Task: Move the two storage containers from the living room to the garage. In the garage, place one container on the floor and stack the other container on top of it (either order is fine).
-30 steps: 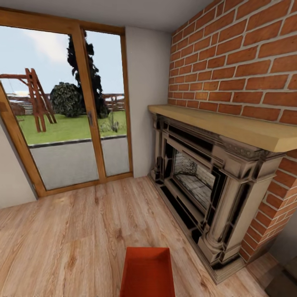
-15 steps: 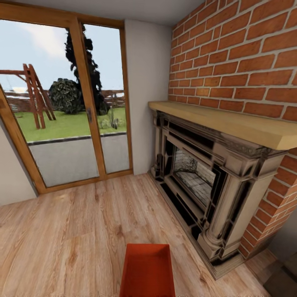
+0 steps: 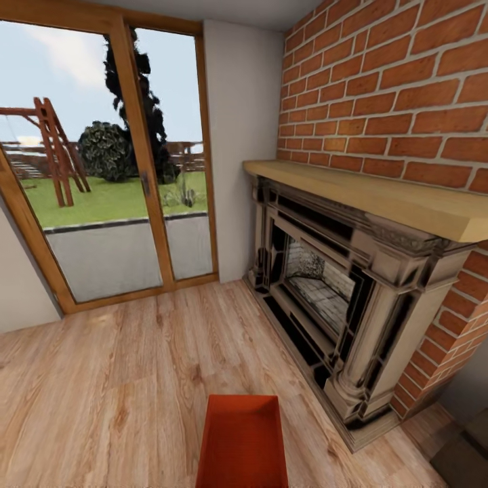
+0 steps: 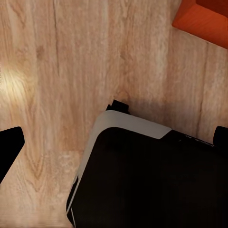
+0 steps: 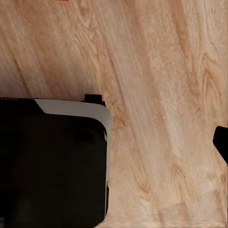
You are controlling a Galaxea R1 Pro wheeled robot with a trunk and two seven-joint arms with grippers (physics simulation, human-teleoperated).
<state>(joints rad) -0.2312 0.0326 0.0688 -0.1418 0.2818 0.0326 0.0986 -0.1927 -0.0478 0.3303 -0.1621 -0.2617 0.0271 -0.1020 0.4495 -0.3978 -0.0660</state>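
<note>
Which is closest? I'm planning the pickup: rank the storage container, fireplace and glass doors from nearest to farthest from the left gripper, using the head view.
The left gripper hangs low by the robot's base.
1. Storage container: just ahead, on the wood floor.
2. Fireplace: ahead, to the right.
3. Glass doors: far wall, to the left.

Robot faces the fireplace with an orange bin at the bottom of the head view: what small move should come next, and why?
Probably roll the base a little closer to the storage container and lower the arms toward it. It sits open on the wood-plank floor straight ahead, left of the fireplace. The left wrist view shows a corner of the container beyond the robot's dark base, with nothing grasped yet.
</note>
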